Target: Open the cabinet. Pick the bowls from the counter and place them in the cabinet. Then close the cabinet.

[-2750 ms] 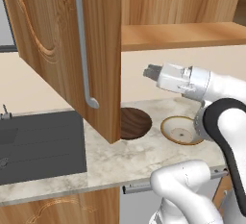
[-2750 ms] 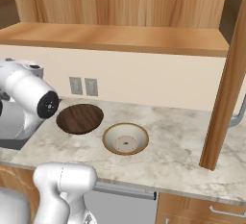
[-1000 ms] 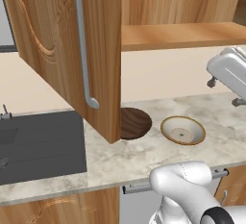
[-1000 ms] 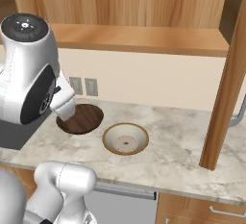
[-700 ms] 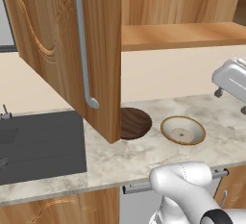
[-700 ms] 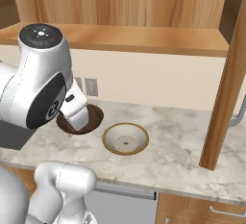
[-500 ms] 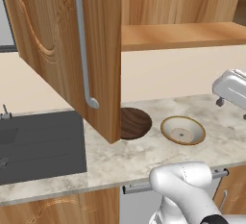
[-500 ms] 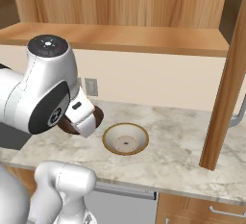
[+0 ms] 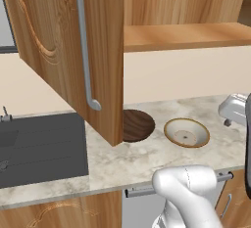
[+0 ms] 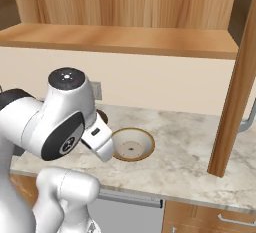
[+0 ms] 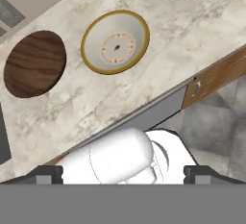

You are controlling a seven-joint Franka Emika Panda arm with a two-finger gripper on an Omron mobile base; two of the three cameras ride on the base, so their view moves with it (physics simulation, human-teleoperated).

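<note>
The cabinet stands open: its left door (image 9: 73, 51) swings out over the counter (image 9: 142, 156) and its shelf (image 9: 181, 35) is exposed. The dark wooden bowl (image 9: 138, 124) sits on the counter, partly behind that door's lower corner. Just to its right lies the tan bowl (image 9: 186, 132) with a pale speckled inside. My hand (image 9: 235, 109) hovers at the right edge, right of the tan bowl and apart from it. From the hand view I look down on both bowls (image 11: 34, 63) (image 11: 115, 42); my gripper (image 11: 123, 175) is open and holds nothing.
A dark grey sink (image 9: 39, 144) lies left of the bowls. The cabinet's right door (image 10: 240, 87) hangs open over the counter's right end. My arm (image 10: 65, 122) covers most of the dark bowl in the right base view. Wall outlets (image 11: 8, 11) sit behind the bowls.
My arm has swung to the right and sunk lower, from above the bowls to beside the tan one. Neither bowl nor the doors have moved.
</note>
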